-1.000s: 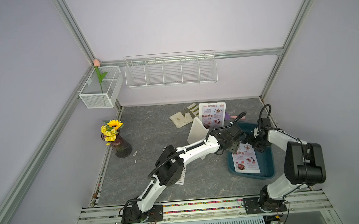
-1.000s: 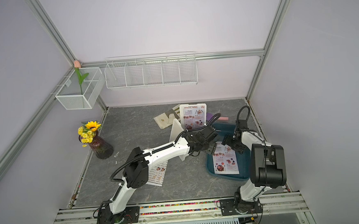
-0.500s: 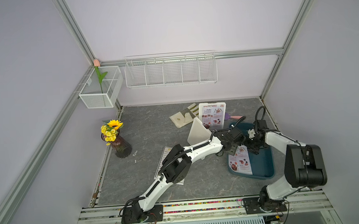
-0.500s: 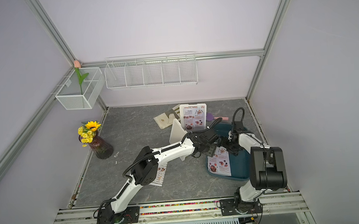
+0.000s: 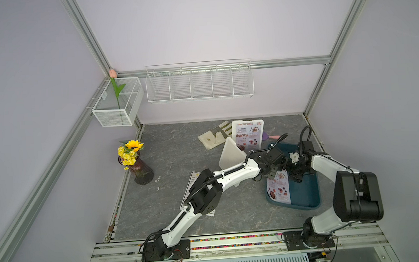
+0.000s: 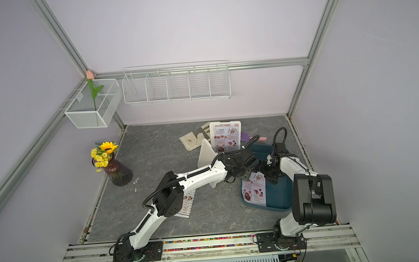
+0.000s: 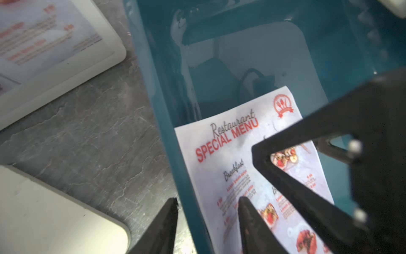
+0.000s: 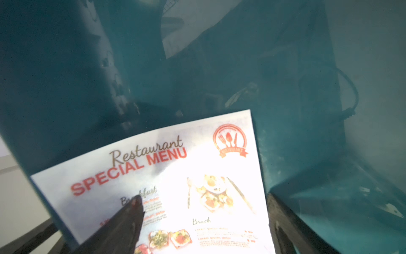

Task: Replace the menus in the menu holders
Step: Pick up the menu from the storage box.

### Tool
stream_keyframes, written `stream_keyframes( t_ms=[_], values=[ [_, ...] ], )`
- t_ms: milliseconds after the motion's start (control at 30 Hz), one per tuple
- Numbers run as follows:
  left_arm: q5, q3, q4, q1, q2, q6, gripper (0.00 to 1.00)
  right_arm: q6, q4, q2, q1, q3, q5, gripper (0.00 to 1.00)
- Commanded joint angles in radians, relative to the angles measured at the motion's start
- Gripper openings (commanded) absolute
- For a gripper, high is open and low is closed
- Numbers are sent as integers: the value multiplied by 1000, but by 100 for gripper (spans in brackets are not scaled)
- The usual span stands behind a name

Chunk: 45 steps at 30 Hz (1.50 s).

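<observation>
We see the left tool [image 7: 208, 199] part open, astride the wall of the teal tray [image 7: 153, 88]: one tip outside over the bench [image 7: 87, 132], other over the SPECIAL MENU sheet [image 7: 211, 145], which lies in the tray. The right tool [image 8: 204, 198] is wide, holding nothing, same sheet below & btwn its tips. A filled menu holder [image 5: 248, 134] stands beyond both tools.

Left gripper [image 5: 272, 175] and right gripper [image 5: 294, 178] are crowding together over the tray [image 5: 304, 193], whose wall is sitting between the left fingers [image 7: 163, 222]. 2 menu holders [image 5: 230, 155] are hemming that side. Table [image 5: 179, 148] toward the vase [image 5: 141, 172] is lying open.
</observation>
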<state>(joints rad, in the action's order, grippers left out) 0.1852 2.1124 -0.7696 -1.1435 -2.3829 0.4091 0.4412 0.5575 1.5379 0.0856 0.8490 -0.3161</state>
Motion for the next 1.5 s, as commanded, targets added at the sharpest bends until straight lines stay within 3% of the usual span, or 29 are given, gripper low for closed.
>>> stream_keyframes(
  t_ms=[0,267,933,1467],
  values=[
    [42,30,-26,4,-27,8,42,10,58,-12,20,-34,34,89],
    [90,35,-38,4,-33,2,25,-10,71,-31,90,-16,33,89],
    [83,58,-77,4,29,-39,20,4,56,-19,166,-9,206,89],
    [61,72,-82,4,70,-61,20,-2,43,-7,164,3,221,91]
  ],
)
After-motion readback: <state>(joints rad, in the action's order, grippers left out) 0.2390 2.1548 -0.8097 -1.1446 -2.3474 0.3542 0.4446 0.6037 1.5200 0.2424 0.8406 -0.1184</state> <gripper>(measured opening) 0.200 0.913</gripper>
